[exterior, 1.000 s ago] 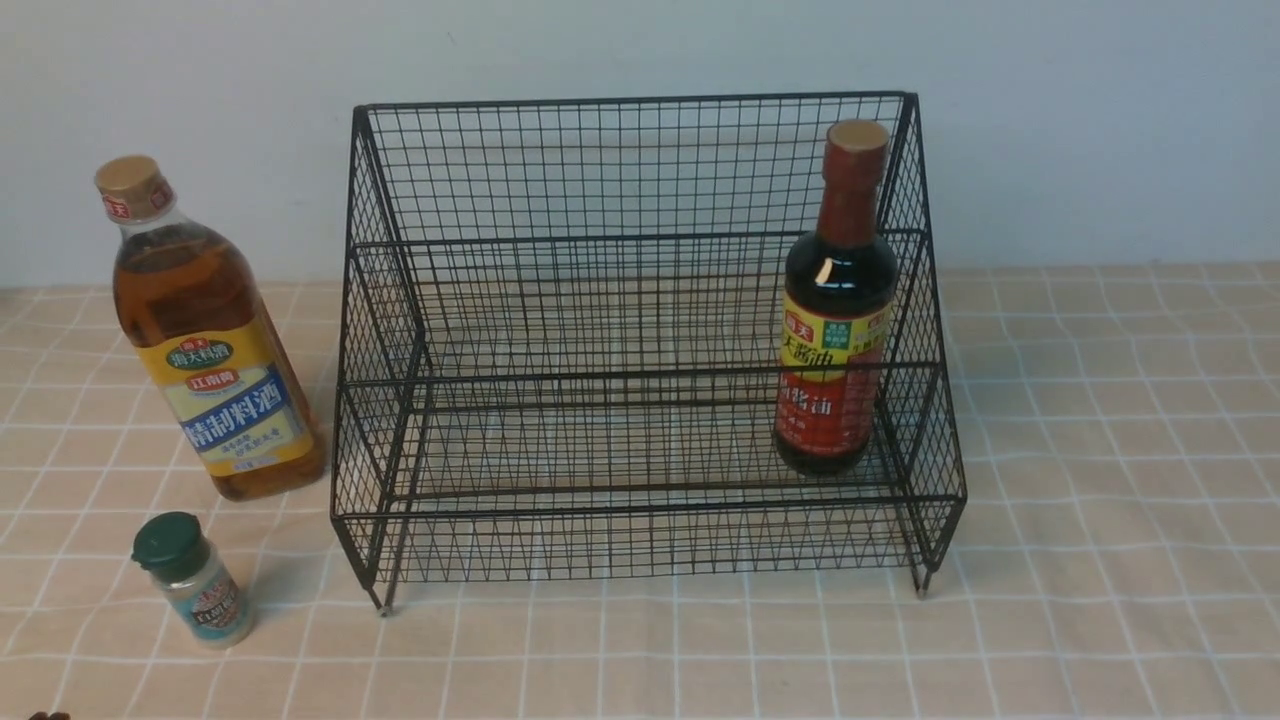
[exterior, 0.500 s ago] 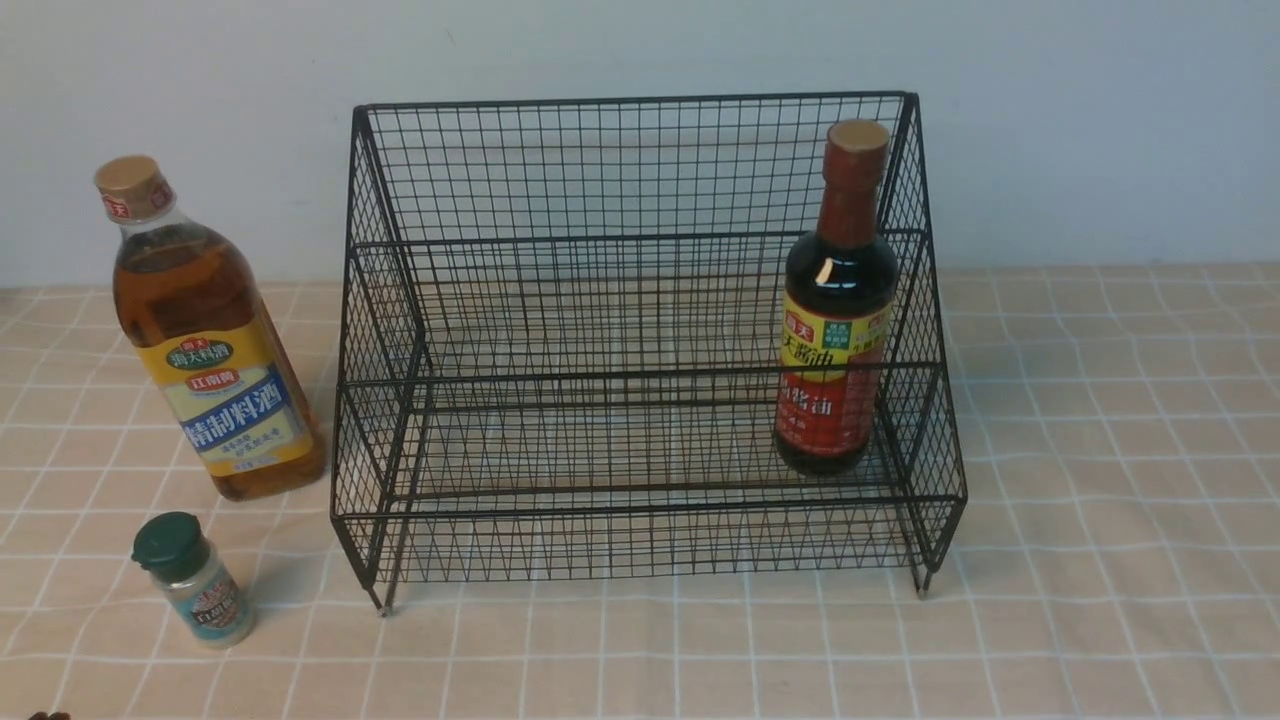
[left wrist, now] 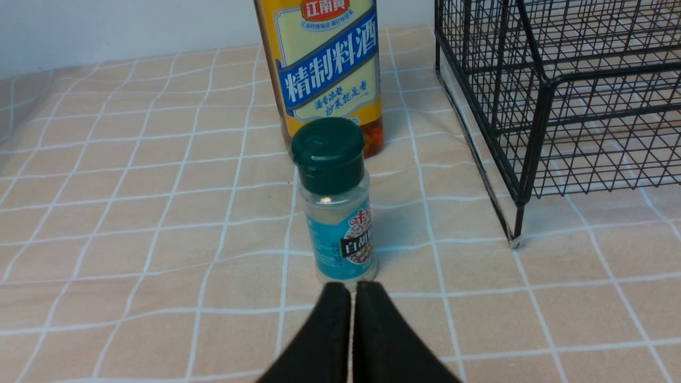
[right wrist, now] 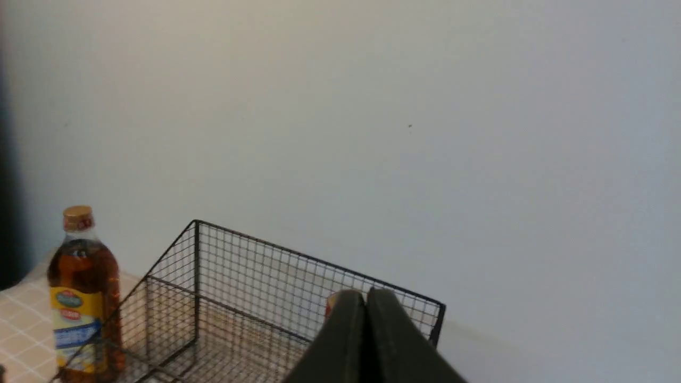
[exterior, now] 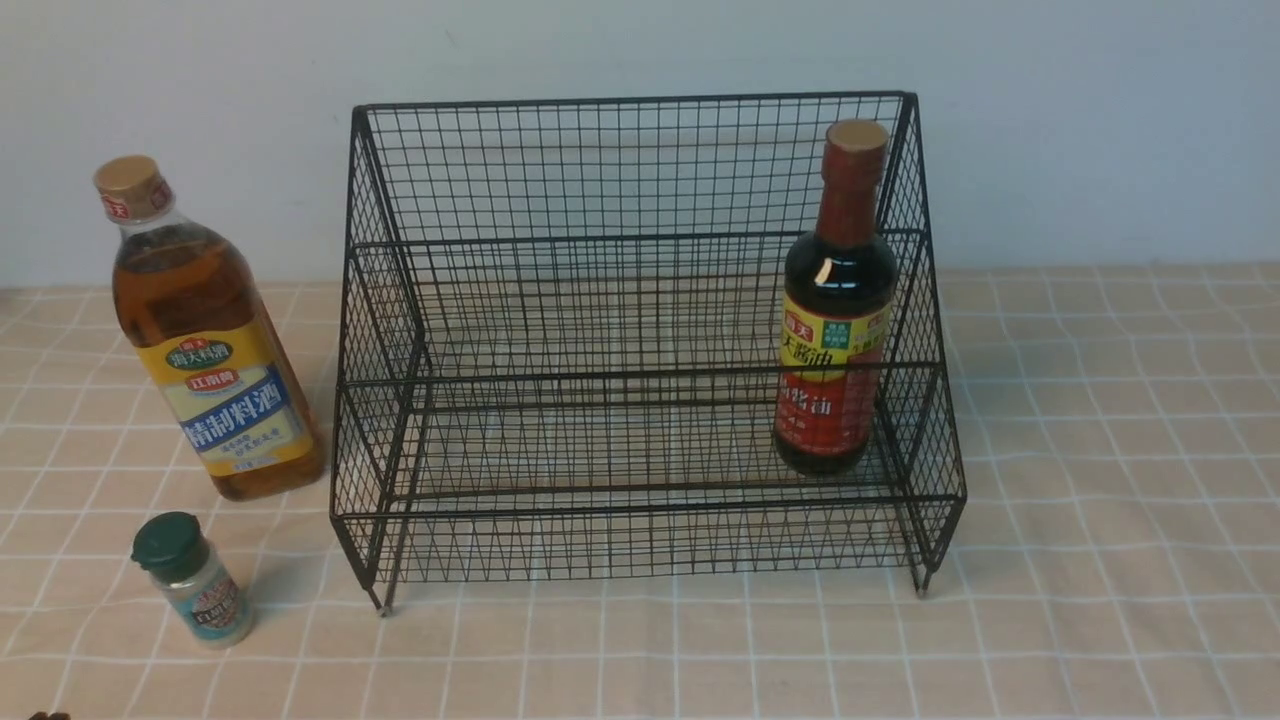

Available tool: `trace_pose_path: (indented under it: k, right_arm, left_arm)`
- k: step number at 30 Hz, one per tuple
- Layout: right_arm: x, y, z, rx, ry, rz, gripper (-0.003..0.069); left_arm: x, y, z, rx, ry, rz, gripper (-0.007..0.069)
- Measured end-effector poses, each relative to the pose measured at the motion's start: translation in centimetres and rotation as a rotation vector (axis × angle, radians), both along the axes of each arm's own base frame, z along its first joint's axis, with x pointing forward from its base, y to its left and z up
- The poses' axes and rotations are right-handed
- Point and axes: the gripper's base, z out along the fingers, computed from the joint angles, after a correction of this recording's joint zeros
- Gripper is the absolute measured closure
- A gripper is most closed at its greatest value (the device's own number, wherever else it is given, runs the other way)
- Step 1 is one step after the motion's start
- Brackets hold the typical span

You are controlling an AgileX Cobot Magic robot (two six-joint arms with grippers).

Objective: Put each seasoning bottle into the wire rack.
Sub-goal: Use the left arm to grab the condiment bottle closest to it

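Nothing on the table has shifted in the past second. Nearest on the checked cloth (exterior: 1100,500) stands the tiny clear shaker (exterior: 192,578), dark green cap on, upright. Behind it is the tall amber bottle (exterior: 205,340) with its yellow-blue label, just left of the black wire rack (exterior: 630,100). The dark sauce bottle (exterior: 835,310), labelled red and yellow, stands upright on the rack's lower tier at the right end. The left gripper (left wrist: 352,291), jaws pressed together and empty, points at the shaker. The right gripper (right wrist: 366,295), likewise pressed together and empty, hangs high before the rack.

Left tool (left wrist: 353,288) and right tool (right wrist: 366,294) each have jaws pressed together.
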Motion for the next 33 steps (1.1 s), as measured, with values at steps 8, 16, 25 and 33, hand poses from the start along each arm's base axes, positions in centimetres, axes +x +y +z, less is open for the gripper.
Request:
trace_pose_path:
  k: [8,16,25,33]
  right_arm:
    - [1.1,-1.3,-12.7,-0.05,0.031,-0.249,0.0672]
    - [0.7,-2.2,-25.0,-0.092,0.258,-0.381,0.0672]
    - [0.3,-2.4,-25.6,-0.072,0.282,-0.432,0.0672]
    - [0.3,-2.4,-25.6,-0.069,0.282,-0.435,0.0672]
  left_arm:
    - [0.0,0.0,0.0,0.0,0.0,0.0,0.0631]
    - [0.0,0.0,0.0,0.0,0.0,0.0,0.0631]
    - [0.0,0.0,0.0,0.0,0.0,0.0,0.0631]
    - [0.0,0.0,0.0,0.0,0.0,0.0,0.0631]
